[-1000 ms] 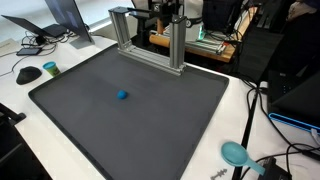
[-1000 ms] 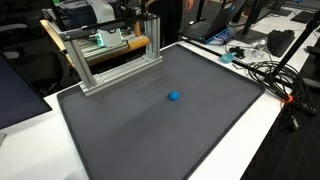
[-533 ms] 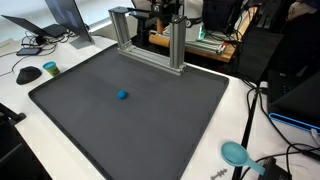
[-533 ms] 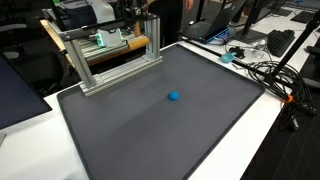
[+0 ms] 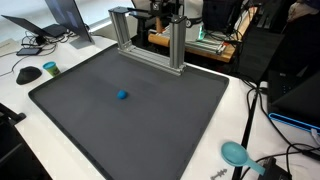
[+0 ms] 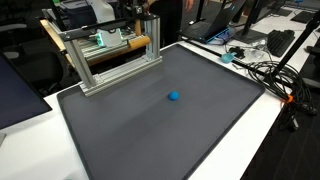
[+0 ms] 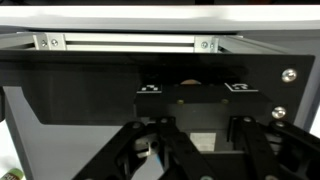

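A small blue object lies alone near the middle of a large dark mat; it also shows in an exterior view. My gripper is far from it, at the top of the aluminium frame at the back of the mat. In the wrist view its black linkages show at the bottom edge. They stand partly closed, most likely on something between them, facing a dark panel under an aluminium bar. The fingertips are in view.
The aluminium frame stands along the mat's far edge. A teal scoop-like object and cables lie off one side of the mat. A laptop, a mouse and a small tub with a teal lid sit beyond another side.
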